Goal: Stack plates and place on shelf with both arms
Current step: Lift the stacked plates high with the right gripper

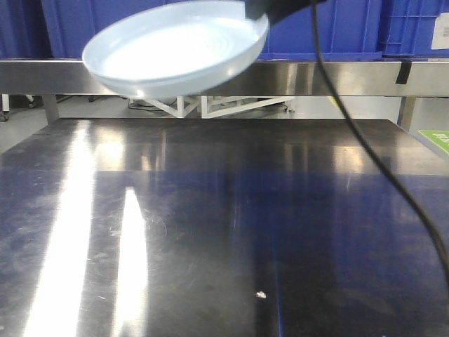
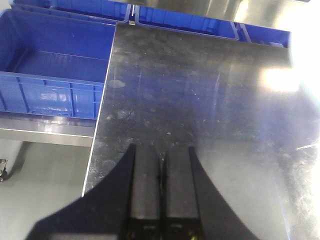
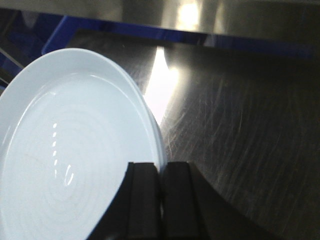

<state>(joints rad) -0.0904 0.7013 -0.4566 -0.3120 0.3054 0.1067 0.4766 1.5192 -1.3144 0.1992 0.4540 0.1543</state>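
A pale bluish-white plate [image 1: 175, 45] hangs tilted high above the steel table [image 1: 231, 210], in front of the shelf rail. My right gripper [image 1: 258, 12] is shut on its right rim; in the right wrist view the fingers [image 3: 145, 190] pinch the rim of the plate [image 3: 75, 140], one inside and one outside, with the gripper [image 3: 161, 167] at the rim. The rim shows a doubled edge, so I cannot tell if it is one plate or two stacked. My left gripper [image 2: 162, 150] is shut and empty over the table's left part.
A steel shelf rail [image 1: 337, 77] runs along the back, with blue crates [image 1: 330, 28] on it. A blue crate [image 2: 50, 70] also sits left of the table edge [image 2: 97, 135]. A black cable [image 1: 365, 147] trails down on the right. A small crumb [image 1: 261, 295] lies near the front.
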